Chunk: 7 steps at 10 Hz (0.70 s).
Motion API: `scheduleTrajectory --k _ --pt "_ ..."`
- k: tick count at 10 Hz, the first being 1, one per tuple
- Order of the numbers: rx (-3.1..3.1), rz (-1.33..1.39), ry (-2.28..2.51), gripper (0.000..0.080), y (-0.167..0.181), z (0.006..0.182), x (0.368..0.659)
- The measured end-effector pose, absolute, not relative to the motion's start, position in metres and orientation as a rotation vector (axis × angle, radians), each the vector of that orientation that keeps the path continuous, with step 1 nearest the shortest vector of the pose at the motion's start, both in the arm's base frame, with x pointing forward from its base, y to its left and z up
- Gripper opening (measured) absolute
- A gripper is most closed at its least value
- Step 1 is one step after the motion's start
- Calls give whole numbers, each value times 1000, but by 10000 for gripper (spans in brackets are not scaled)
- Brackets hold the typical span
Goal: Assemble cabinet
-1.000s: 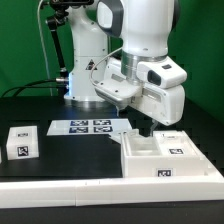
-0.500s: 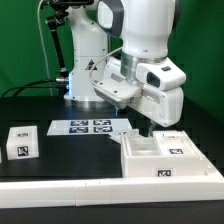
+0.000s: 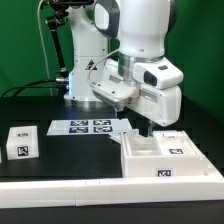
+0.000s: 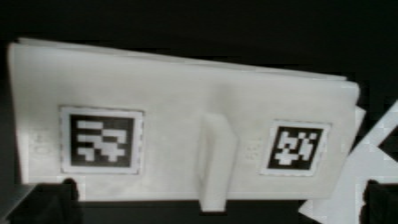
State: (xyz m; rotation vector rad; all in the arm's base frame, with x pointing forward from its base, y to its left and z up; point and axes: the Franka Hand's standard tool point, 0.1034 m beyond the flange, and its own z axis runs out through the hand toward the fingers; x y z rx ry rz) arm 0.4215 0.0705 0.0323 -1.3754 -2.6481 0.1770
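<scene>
Sitting at four o'clock in the exterior view, the cabinet rests on the desk, with your end effector at its eleven o'clock corner. The fingers are wide open. In the wrist view a tagged panel fills the frame. You would do well to centre on its ridge, square up and descend slowly, so nothing slides.

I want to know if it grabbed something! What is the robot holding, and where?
Nothing. The gripper is down at the cabinet, but it is open.
</scene>
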Motion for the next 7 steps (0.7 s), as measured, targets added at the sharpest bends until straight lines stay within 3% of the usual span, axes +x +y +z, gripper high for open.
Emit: scheduleTrajectory --k 7 --pt "-1421 56 -2670 796 70 22 414"
